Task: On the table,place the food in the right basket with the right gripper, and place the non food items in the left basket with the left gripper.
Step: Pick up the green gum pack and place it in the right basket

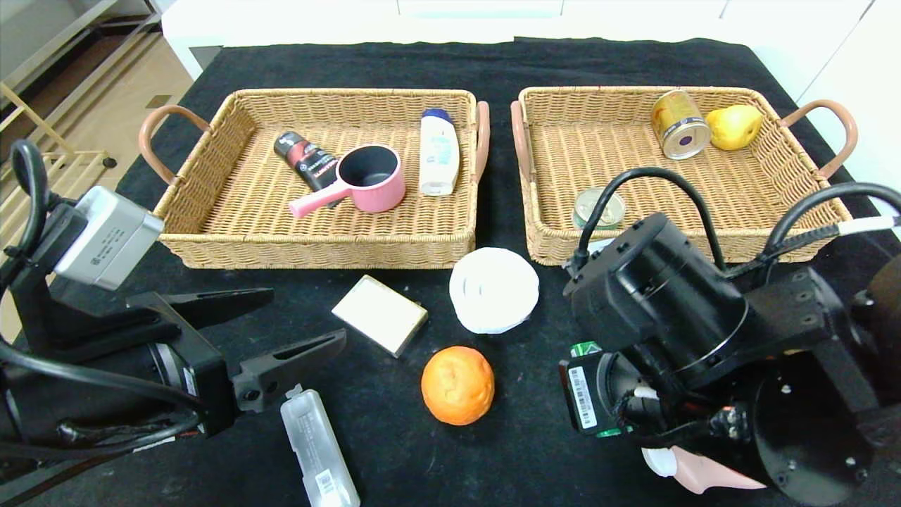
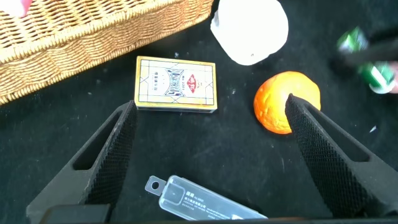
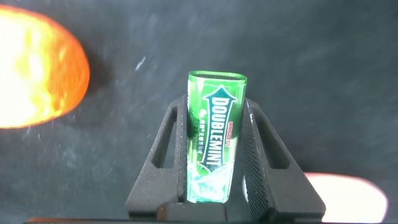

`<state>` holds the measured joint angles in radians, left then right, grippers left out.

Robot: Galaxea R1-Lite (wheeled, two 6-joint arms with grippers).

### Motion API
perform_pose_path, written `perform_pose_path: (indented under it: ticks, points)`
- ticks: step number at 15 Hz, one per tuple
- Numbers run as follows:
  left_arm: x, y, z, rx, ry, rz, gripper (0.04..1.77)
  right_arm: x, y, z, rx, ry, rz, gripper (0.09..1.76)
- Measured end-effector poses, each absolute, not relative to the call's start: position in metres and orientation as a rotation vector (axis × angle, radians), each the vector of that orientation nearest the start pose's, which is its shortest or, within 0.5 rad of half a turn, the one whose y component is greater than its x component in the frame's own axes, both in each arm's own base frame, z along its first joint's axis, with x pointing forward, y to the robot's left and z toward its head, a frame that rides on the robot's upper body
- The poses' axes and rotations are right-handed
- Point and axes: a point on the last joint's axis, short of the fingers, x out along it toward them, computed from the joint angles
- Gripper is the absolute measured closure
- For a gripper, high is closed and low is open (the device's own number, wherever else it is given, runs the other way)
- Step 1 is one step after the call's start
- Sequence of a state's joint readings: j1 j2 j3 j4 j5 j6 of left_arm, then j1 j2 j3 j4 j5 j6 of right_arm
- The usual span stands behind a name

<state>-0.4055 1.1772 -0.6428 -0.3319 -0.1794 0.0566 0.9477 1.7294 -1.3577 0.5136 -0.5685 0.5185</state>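
Held between the closed fingers of the right end effector (image 3: 214,162) is the green gum pack (image 3: 214,140), low over the surface (image 1: 394,436), at 3 o'clock from the orange (image 1: 457,384). The left end effector (image 2: 211,155) is spread wide and empty above the translucent case (image 2: 199,202).

gum pack (image 3: 213,144): slim green, between right gripper (image 3: 214,155) fingers | orange (image 1: 457,385): on table (image 1: 514,451) | tin (image 1: 599,209): in right basket (image 1: 774,243)
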Motion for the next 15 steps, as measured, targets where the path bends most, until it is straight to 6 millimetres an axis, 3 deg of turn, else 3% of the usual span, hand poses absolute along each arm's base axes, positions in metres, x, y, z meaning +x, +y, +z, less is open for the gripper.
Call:
perform_pose_path:
  ticks: [9,15]
  points:
    - [0.155,-0.071,0.236,0.08,0.17,-0.591,0.09,0.216,0.211,0.289,-0.057,0.525,0.147,1.26]
    - [0.154,-0.071,0.237,0.085,0.162,-0.591,0.09,0.254,0.207,0.326,0.009,0.402,0.104,1.26]
